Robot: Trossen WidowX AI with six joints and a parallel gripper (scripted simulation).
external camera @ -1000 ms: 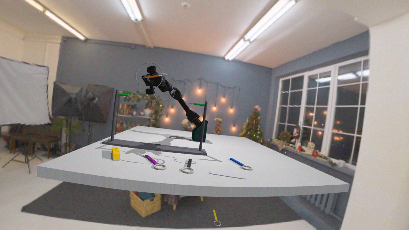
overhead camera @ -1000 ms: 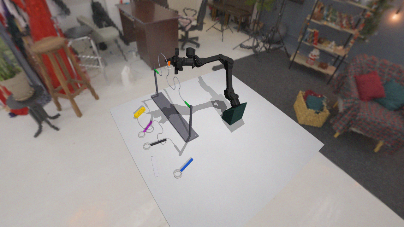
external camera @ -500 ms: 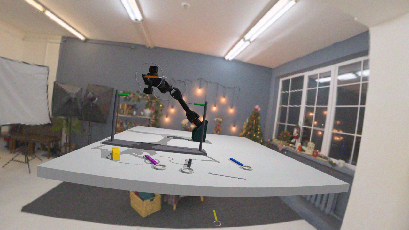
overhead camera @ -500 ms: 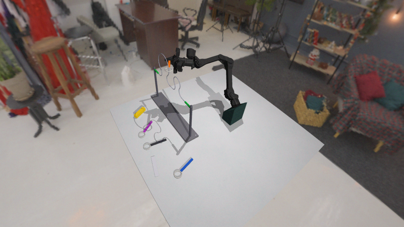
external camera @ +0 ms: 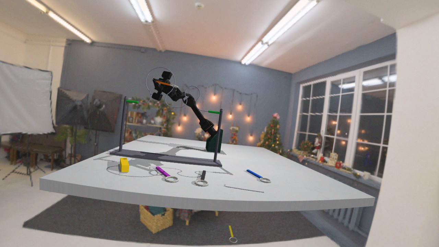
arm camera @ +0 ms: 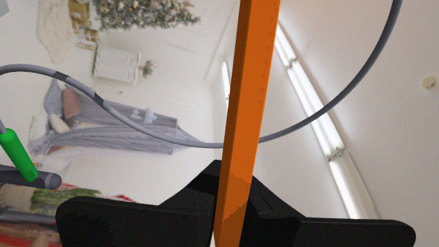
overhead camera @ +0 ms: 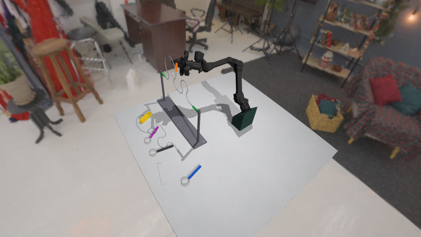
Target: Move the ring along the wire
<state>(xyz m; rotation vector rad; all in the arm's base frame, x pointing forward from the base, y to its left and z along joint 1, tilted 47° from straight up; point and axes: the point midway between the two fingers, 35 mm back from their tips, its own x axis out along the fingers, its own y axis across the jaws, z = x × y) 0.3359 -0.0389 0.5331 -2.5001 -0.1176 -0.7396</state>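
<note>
My gripper [overhead camera: 180, 68] [external camera: 160, 84] [arm camera: 224, 168] is shut on the orange handle [overhead camera: 176, 66] [external camera: 164, 82] [arm camera: 248, 103], held high above the table. The handle's ring [overhead camera: 176, 74] hangs around the thin grey wire [overhead camera: 185, 88] [arm camera: 137, 128], just past the large loop near the far post [overhead camera: 162, 87] [external camera: 122, 126]. That post's green part [overhead camera: 162, 73] [external camera: 132, 101] [arm camera: 17, 154] is close by. The other green part [overhead camera: 194, 108] [external camera: 213, 112] sits at the near post [overhead camera: 198, 125] [external camera: 217, 135]. I cannot tell whether the ring touches the wire.
The posts stand on a dark base plate [overhead camera: 179, 119]. On the table beside it lie a yellow block [overhead camera: 145, 117], purple-handled [overhead camera: 153, 132], black-handled [overhead camera: 164, 148] and blue-handled [overhead camera: 194, 171] rings, and a thin pale rod [overhead camera: 161, 173]. The arm's green base [overhead camera: 244, 118] stands behind.
</note>
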